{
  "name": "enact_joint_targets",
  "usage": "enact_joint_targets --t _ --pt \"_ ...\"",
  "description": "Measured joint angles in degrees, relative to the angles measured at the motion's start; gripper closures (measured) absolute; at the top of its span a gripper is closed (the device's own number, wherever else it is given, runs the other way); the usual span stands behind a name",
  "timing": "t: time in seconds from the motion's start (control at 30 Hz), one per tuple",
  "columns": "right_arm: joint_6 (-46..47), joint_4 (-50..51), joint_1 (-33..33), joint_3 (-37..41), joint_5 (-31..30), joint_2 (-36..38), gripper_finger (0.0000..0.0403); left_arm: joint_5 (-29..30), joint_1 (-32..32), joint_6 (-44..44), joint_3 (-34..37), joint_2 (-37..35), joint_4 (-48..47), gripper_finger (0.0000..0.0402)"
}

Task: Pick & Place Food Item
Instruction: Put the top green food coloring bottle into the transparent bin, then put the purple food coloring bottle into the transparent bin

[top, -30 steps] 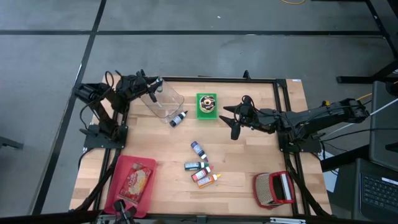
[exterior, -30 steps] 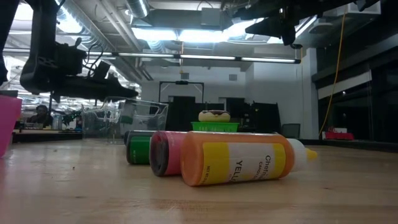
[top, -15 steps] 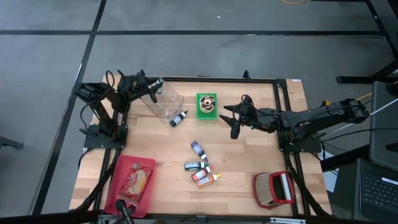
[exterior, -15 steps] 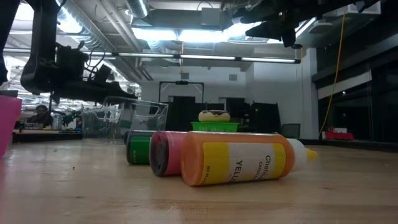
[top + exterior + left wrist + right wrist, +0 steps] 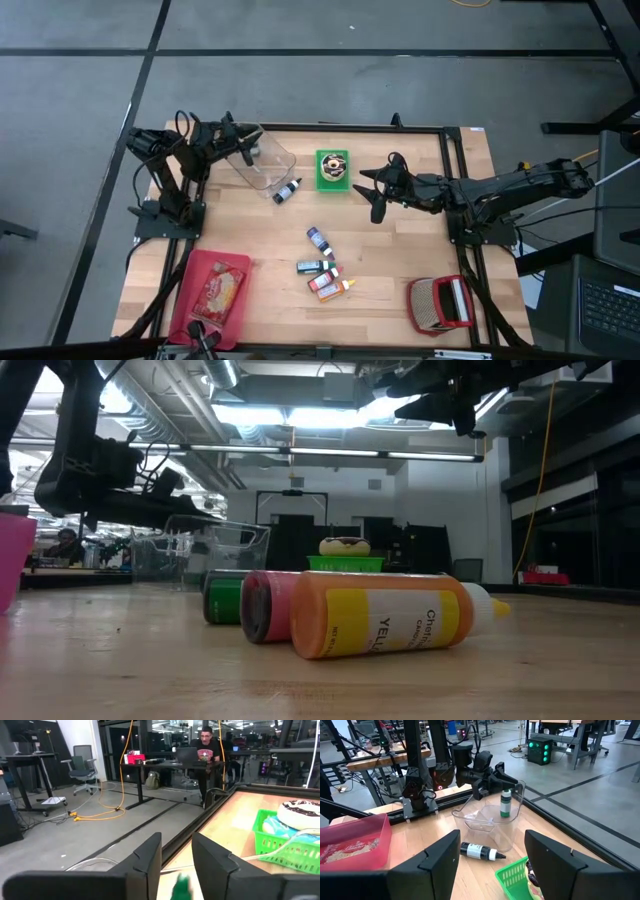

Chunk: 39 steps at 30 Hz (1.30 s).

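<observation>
At the table's far left corner: your left gripper (image 5: 247, 148) holds a small green-bodied, white-capped bottle (image 5: 505, 803) over the clear plastic tub (image 5: 266, 165).
Bottle look: it hangs upright between the fingers, its body inside the tub's open mouth; whether it touches the tub wall you cannot tell.
Left grip: the fingers are pinched on the bottle, as your right wrist view shows plainly.
Change from a second ago: the left gripper has come down a little; it stays at the tub's rim.
Left arm pose: folded back on itself, the forearm reaching level from the left edge to the tub.
Tub: it stands upright, mouth facing up, with a black-bodied bottle (image 5: 287, 190) just beside its near side.
Green basket (image 5: 332, 170): near the far edge at mid-table, it carries a chocolate-iced doughnut (image 5: 344, 545).
Right gripper (image 5: 377, 189): it hovers just right of the basket, fingers spread and holding nothing, unchanged from before.
Right arm pose: stretched level from the table's right edge toward the centre.
Table middle: several small bottles (image 5: 325, 268) lie in a loose cluster.
Near left corner: a red tray (image 5: 196, 283) holds a packaged snack (image 5: 220, 291).
Near right corner: a red-and-white basket (image 5: 441, 304).
</observation>
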State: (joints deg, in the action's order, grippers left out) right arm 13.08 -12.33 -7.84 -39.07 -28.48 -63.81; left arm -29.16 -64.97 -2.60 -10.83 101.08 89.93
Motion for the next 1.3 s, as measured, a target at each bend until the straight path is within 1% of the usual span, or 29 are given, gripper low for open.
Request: enact_joint_targets --t 0.2,0.43,0.53,0.7,0.83,0.93,1.03,1.1,1.17,1.3 --pt "-0.02 0.01 0.0 0.0 0.01 0.01 0.0176 -0.07 0.0 -0.08 0.0 0.0 -0.02 0.0312" --pt "-0.02 0.0 0.0 0.0 0.01 0.01 0.0176 -1.32 -0.02 -0.06 0.02 -0.02 -0.03 0.0303" --pt "-0.02 -0.01 0.0 0.0 0.01 0.0 0.0176 -2.6 -0.01 0.84 0.15 -1.4 -0.47 0.03" --pt "-0.02 -0.01 0.0 0.0 0.01 0.0 0.0176 -3.48 0.0 2.79 0.15 -7.49 -0.35 0.0299" --pt "-0.02 0.0 0.0 0.0 0.01 0.02 0.0176 -6.06 0.0 6.3 0.45 -13.97 -0.24 0.0299" --pt "-0.04 -0.01 0.0 0.0 0.01 0.0 0.0176 -8.26 0.94 8.05 1.98 -19.09 -0.58 0.0299" --pt "-0.04 -0.01 -0.02 0.0 0.01 0.0 0.0176 -13.07 3.24 8.56 3.08 -24.57 -5.32 0.0299" --pt "-0.04 -0.01 -0.02 0.0 0.01 0.01 0.0176 -17.47 5.47 8.87 3.08 -28.18 -11.25 0.0299" --pt "-0.04 -0.01 -0.02 0.0 0.01 0.01 0.0176 -20.15 8.58 7.54 3.08 -31.84 -17.33 0.0299" --pt "-0.04 -0.01 -0.02 0.0 0.01 0.0 0.0176 -19.72 16.29 2.18 2.96 -38.4 -29.17 0.0299"
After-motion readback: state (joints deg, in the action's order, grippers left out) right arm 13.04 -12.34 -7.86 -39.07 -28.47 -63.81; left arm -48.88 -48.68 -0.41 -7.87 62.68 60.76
